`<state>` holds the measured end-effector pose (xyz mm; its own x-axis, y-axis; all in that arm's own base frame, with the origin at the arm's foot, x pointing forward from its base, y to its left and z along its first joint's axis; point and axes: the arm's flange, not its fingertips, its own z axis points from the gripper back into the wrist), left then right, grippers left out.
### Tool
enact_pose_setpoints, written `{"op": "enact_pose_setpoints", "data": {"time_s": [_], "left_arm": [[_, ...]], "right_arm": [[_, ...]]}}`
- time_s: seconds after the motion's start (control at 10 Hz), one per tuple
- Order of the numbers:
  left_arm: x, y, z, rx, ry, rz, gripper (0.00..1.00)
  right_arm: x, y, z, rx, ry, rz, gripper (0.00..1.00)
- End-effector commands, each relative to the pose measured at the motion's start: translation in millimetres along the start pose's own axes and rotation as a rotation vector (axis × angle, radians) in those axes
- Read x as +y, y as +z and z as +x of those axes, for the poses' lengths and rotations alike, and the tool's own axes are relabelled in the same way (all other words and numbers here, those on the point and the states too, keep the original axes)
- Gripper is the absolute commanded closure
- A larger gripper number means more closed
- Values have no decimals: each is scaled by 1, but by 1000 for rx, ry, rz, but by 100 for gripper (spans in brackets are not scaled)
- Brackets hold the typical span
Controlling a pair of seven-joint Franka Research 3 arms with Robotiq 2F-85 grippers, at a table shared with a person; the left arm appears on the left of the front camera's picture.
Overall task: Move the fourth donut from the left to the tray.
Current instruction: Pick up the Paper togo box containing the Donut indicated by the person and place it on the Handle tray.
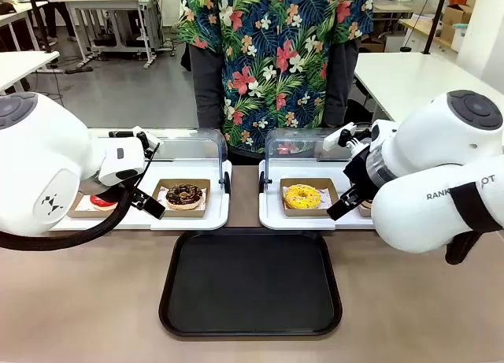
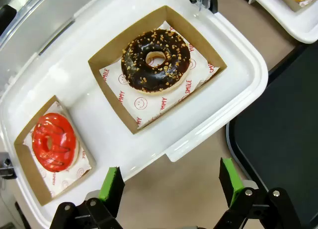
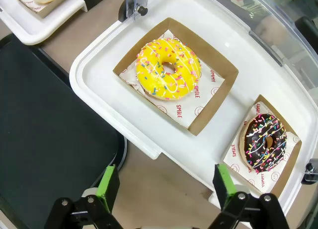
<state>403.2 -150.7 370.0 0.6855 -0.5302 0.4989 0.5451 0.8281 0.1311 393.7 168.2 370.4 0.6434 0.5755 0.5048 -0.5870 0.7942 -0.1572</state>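
Approach work, by my reading: the pick has not begun. Your black tray (image 1: 250, 284) lies bare at the near middle of the table, just in front of two white display trays. On the right display tray (image 3: 99, 70), its clear lid (image 1: 303, 146) raised at the far side, the yellow donut (image 3: 169, 75) takes the left place. The fourth donut (image 3: 266, 141), chocolate glaze with white and pink sprinkles, sits in its brown cardboard holder (image 3: 290, 159) at the right end. The right gripper (image 3: 164, 184) hovers above that display tray's near edge, nearer the yellow donut than the target, fingers spread wide and holding nothing. The left gripper (image 2: 170, 179) hangs likewise released over the near edge of the left display tray (image 2: 243, 77), near the crumb-topped chocolate donut (image 2: 155, 60). Next, you would likely shift the right gripper rightward and farther until the sprinkled donut sits between the pads. Then come down and close on the holder's walls rather than the glaze.
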Motion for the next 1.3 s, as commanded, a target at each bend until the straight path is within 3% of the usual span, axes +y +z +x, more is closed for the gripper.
{"op": "enact_pose_setpoints", "data": {"time_s": [0.0, 0.1, 0.3, 0.6, 0.9, 1.2], "left_arm": [[0, 0, 0, 0, 0, 0, 0], [0, 0, 0, 0, 0, 0, 0], [45, 48, 31, -53, 14, -149, 0], [109, 106, 39, -61, -59, -267, 0], [173, 111, 15, -94, -278, -461, 0], [206, 108, -13, -222, -309, -539, 0]], "right_arm": [[0, 0, 0, -1, -3, 0, 0], [0, 0, 0, 0, 0, 0, 0], [-28, 51, 22, -46, 31, 126, 0], [-94, 121, 16, -107, 6, 237, 0], [-175, 154, -16, -177, 17, 367, 0], [-226, 172, -69, -302, 12, 423, 0]]}}
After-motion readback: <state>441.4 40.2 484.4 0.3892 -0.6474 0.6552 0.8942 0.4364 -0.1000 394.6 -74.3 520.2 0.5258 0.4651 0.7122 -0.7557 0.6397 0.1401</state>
